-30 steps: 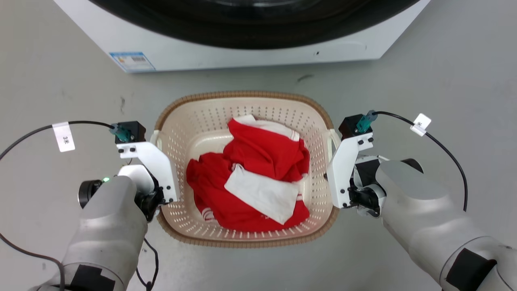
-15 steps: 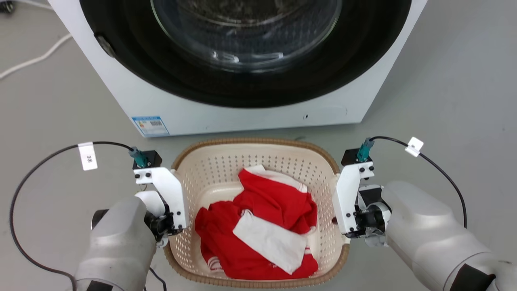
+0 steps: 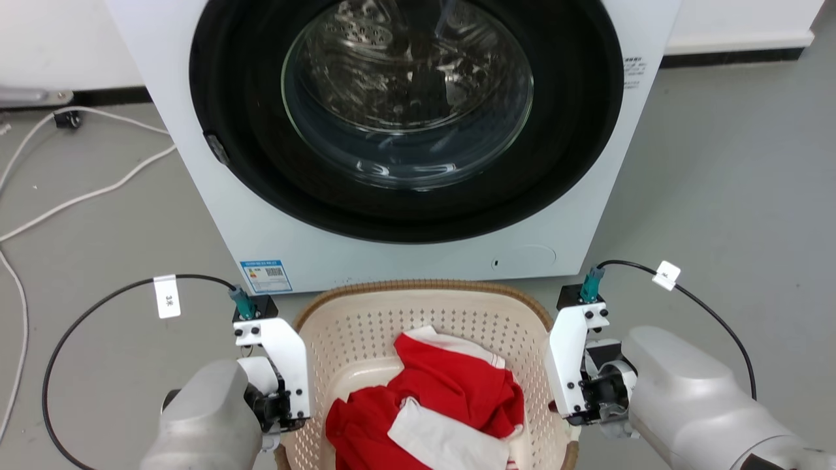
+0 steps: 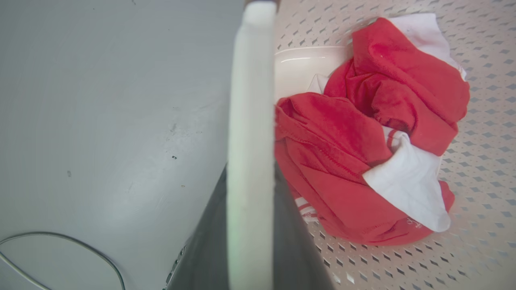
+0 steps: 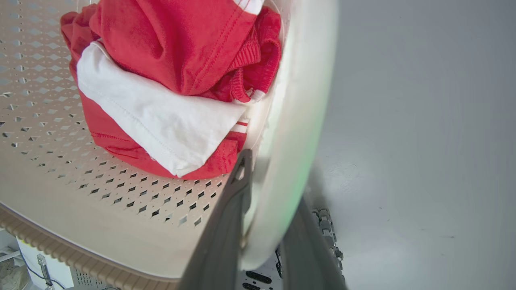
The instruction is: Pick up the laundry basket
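The cream laundry basket (image 3: pixel 424 307) with its brown woven rim sits low in the head view, holding a red and white garment (image 3: pixel 450 405). My left gripper (image 3: pixel 287 418) is shut on the basket's left white handle (image 4: pixel 250 121), which runs between the two dark fingers (image 4: pixel 205 253). My right gripper (image 3: pixel 567 412) is shut on the right white handle (image 5: pixel 294 133), clamped between its fingers (image 5: pixel 219 233). In the head view the far rim overlaps the washer's lower front edge. The basket's near part is cut off by the frame.
A white front-loading washing machine (image 3: pixel 248 215) with a shut round glass door (image 3: pixel 405 98) stands right behind the basket. White cables (image 3: pixel 85 196) trail over the grey floor at the left. Bare floor (image 3: pixel 731 183) lies to the right.
The head camera has swung upward, so the washer door has come into view. The basket, held by both grippers, has come up against the washer's lower edge in the picture.
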Tool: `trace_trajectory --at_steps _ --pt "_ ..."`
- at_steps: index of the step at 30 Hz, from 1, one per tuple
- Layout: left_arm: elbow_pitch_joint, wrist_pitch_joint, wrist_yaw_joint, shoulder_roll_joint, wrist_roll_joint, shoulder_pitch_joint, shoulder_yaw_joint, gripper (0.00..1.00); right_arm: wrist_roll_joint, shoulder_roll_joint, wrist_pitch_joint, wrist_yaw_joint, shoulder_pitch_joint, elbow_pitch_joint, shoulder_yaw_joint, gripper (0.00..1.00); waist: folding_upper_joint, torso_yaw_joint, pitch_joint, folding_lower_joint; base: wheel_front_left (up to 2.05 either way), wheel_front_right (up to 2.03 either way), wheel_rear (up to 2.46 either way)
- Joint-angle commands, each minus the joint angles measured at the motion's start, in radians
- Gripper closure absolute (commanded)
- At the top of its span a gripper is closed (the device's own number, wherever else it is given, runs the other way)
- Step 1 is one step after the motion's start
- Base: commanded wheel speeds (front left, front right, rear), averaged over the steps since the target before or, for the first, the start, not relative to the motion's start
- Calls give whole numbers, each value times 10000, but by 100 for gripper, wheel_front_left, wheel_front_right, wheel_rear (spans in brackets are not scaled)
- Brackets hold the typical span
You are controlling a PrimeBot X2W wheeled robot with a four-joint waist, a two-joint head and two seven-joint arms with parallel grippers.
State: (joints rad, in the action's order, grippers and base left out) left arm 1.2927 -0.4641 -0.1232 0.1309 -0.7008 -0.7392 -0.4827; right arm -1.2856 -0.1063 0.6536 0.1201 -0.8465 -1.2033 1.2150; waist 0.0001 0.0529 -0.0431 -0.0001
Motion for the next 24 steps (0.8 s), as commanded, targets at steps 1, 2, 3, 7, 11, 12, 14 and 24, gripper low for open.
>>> trace_trajectory --at_steps 1,2,3,7,11,12,14,24 --pt "-124 -110 -133 -386 -151 145 -62 100 -188 416 80 191 129 169 -18 100 -1 -23 291 1 0 0 0" --pt "-121 -183 -133 -389 -176 194 -75 100 -216 421 158 191 186 140 -19 100 -1 -25 339 1 0 0 0" --pt "-120 -240 -133 -399 -198 247 -93 100 -235 425 212 191 227 119 -7 100 -1 -26 382 1 0 0 0" --pt "-111 -493 -133 -446 -338 439 -136 100 -268 434 301 191 357 34 22 100 -1 -35 533 1 0 0 0" --pt "-112 -618 -134 -464 -426 535 -199 100 -291 433 327 191 429 -28 41 100 -1 -42 631 1 0 0 0" --pt "-110 -605 -134 -471 -451 547 -217 100 -296 435 331 191 444 -44 46 100 -1 -43 636 1 0 0 0" --pt "-110 -561 -134 -496 -484 531 -261 100 -312 447 341 191 476 -75 54 100 -1 -51 641 1 0 0 0" --pt "-116 -544 -134 -590 -686 453 -437 100 -324 529 235 191 454 -118 92 100 -1 -64 594 1 0 0 0"
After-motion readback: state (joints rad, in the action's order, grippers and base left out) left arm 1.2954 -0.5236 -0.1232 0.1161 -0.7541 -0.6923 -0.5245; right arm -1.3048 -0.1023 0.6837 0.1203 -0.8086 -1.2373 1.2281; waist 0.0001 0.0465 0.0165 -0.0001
